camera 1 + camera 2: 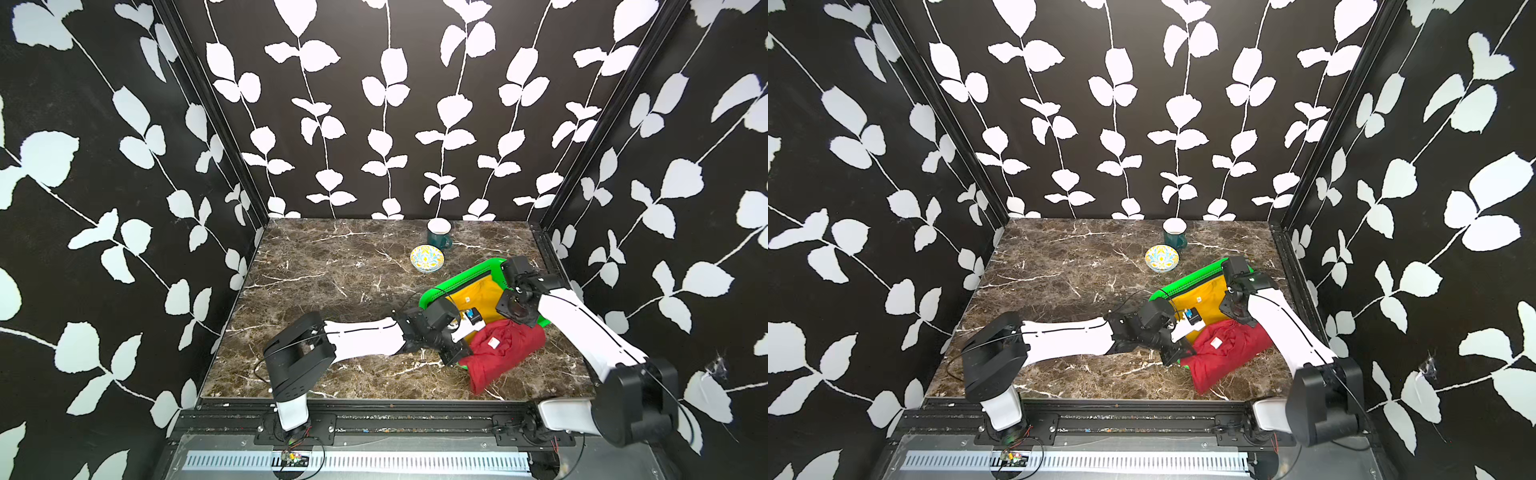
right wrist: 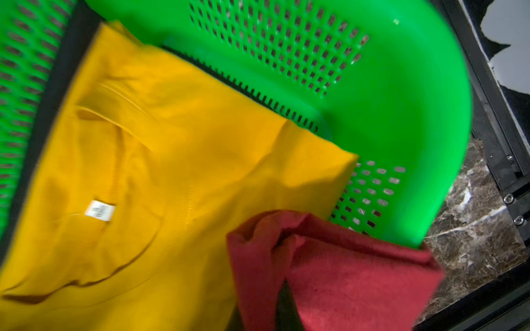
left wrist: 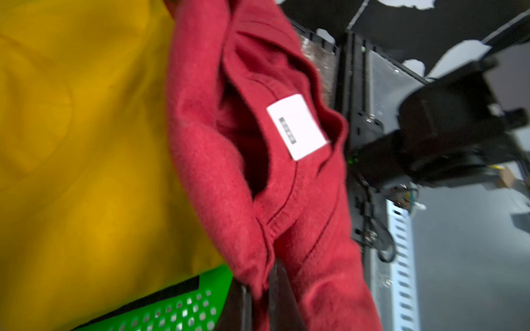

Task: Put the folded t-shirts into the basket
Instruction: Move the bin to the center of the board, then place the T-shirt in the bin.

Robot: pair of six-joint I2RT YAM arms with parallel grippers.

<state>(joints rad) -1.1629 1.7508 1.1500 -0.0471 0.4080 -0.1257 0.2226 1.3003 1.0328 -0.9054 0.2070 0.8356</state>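
The green basket (image 1: 465, 277) (image 1: 1190, 281) (image 3: 172, 311) (image 2: 401, 86) stands at the right of the marble table. A mustard yellow folded t-shirt (image 1: 473, 297) (image 1: 1204, 300) (image 3: 86, 143) (image 2: 172, 172) lies inside it. A thin black strip shows along the yellow shirt's edge. The red t-shirt (image 1: 507, 353) (image 1: 1229, 353) (image 3: 218, 172) (image 2: 344, 280) is rumpled, held up by both my grippers over the basket's near side. My left gripper (image 1: 455, 356) (image 3: 259, 286) is shut on its left edge. My right gripper (image 1: 519, 322) (image 2: 269, 292) is shut on its far corner, above the basket.
A dark green mug (image 1: 438, 239) and a small patterned bowl (image 1: 427, 257) stand behind the basket, near the back wall. The basket sits close to the right frame rail (image 1: 552, 253). Bare marble spreads over the table's left half (image 1: 316, 274).
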